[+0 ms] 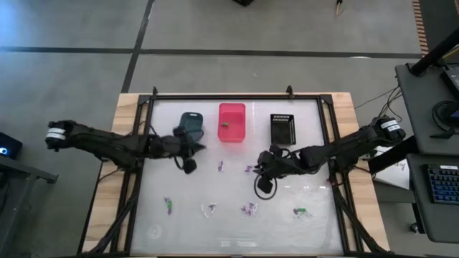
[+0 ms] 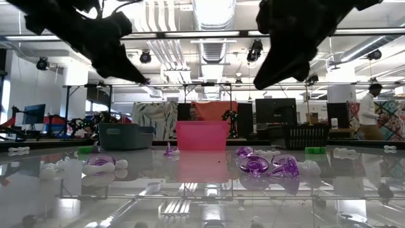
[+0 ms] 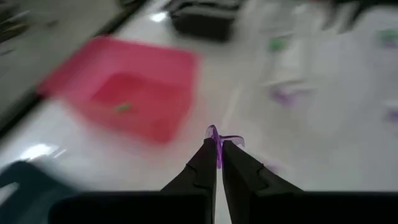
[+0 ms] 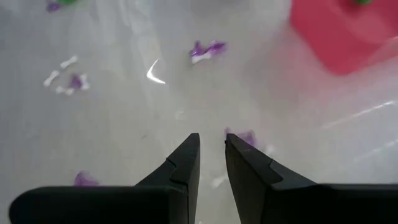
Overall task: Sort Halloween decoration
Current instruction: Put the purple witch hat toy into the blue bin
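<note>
Nearest the front of the tabletop (image 1: 315, 229) lie loose purple, green and white trinkets (image 1: 249, 209). Mid-table, the right gripper (image 1: 259, 166) hovers with fingers slightly spread and empty, just beside a purple trinket (image 4: 244, 137). The left gripper (image 3: 217, 144), pressed together, pinches a purple piece (image 3: 216, 138) above the tabletop, near the blue-grey bin (image 1: 191, 123) and pink bin (image 1: 232, 122). Carry it level, centre it over its bin, then release.

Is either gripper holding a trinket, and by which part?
The left gripper pinches a purple trinket by its lower edge. The right gripper is open, holding nothing.
</note>
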Tool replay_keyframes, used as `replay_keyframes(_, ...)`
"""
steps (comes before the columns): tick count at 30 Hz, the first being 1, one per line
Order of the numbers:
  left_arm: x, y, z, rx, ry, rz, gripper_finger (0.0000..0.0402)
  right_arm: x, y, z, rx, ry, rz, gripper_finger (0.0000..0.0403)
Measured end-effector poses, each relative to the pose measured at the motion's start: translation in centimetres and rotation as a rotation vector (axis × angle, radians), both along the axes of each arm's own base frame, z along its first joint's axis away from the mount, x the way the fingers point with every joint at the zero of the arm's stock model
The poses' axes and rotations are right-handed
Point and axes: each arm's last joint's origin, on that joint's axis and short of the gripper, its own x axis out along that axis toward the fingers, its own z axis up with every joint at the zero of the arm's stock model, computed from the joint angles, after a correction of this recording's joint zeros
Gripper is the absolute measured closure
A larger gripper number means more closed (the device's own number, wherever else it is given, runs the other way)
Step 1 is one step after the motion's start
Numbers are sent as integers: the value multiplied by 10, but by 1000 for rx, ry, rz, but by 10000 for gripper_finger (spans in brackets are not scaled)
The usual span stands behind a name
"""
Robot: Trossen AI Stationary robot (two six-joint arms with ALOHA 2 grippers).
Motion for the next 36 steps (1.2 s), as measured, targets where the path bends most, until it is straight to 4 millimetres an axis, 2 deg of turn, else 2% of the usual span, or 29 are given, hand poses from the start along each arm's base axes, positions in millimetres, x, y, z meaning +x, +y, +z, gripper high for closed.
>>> replay_keyframes(5,-10,36,6,10,171,119,401,8,-25,9,-72,-7,-12,335)
replay_keyframes(11,-15,73,-4,13,330,127,401,14,-57,17,-134,3,19,335)
replay_keyframes(17,-13,104,-12,16,428,190,401,14,-83,22,-162,22,-34,335)
replay_keyframes(27,-2,126,-39,-46,562,234,401,8,-86,23,-65,107,-68,335)
replay_keyframes(31,3,129,-41,-49,565,235,399,8,-85,23,-52,111,-82,335)
replay_keyframes(36,5,130,-40,-47,568,236,373,8,-85,23,-52,112,-82,335)
